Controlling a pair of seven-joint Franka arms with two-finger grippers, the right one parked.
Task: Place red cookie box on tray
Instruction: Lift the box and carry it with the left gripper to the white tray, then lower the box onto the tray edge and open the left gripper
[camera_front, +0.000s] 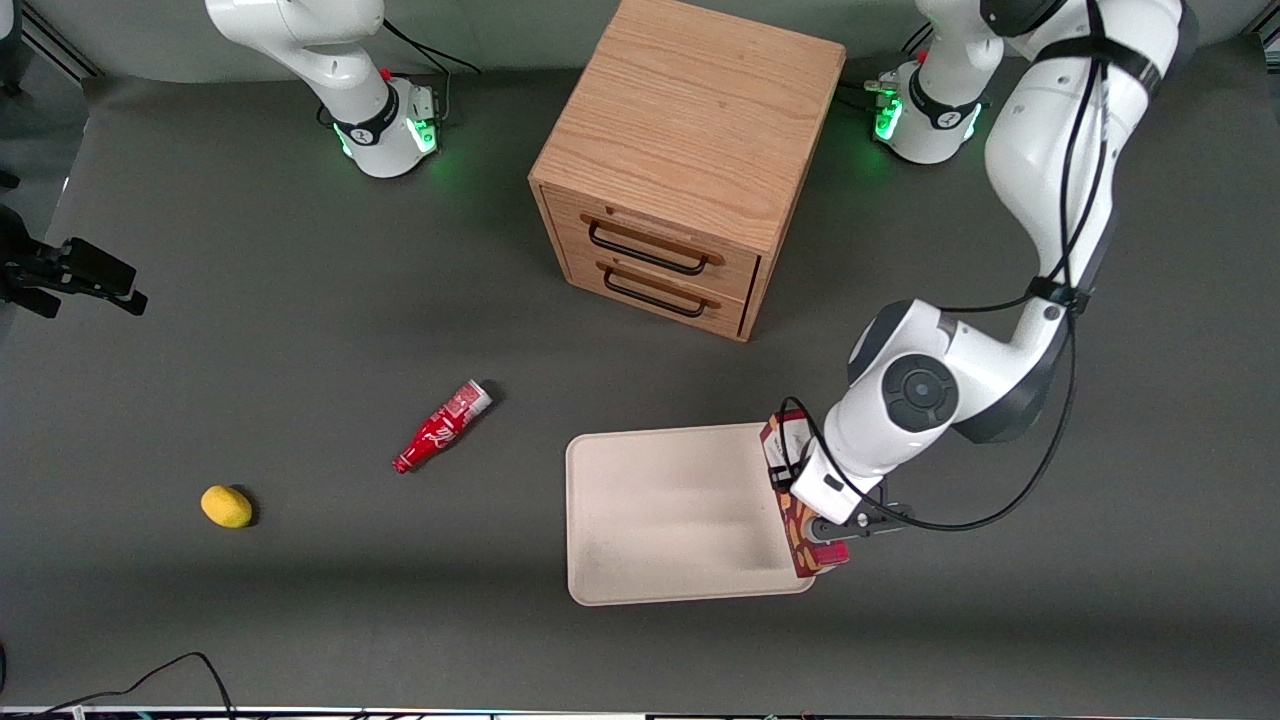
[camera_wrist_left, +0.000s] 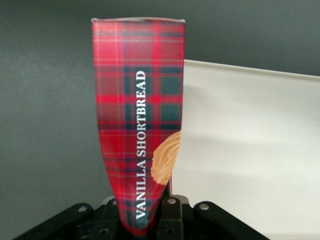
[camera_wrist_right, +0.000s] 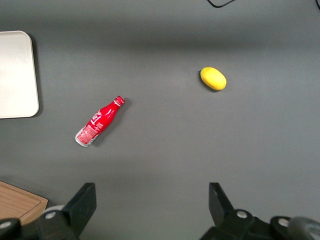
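The carry is nearly done and the set-down is the step in hand. The hand (camera_front: 815, 505) pinches the red cookie box (camera_front: 795, 495) by its broad faces, holding it on edge over the tray (camera_front: 660, 515) edge that faces the working arm's end of the table. From the wrist camera the red cookie box (camera_wrist_left: 140, 125) stands out from the fingers (camera_wrist_left: 172, 212), which press on it from both sides, with grey table under part of it and the tray's (camera_wrist_left: 250, 150) cream floor beside it. I judge the box is not yet fully over the tray: the next move calls for a shift inward toward the tray's middle, then lowering until it rests on the floor inside the rim, then letting go.
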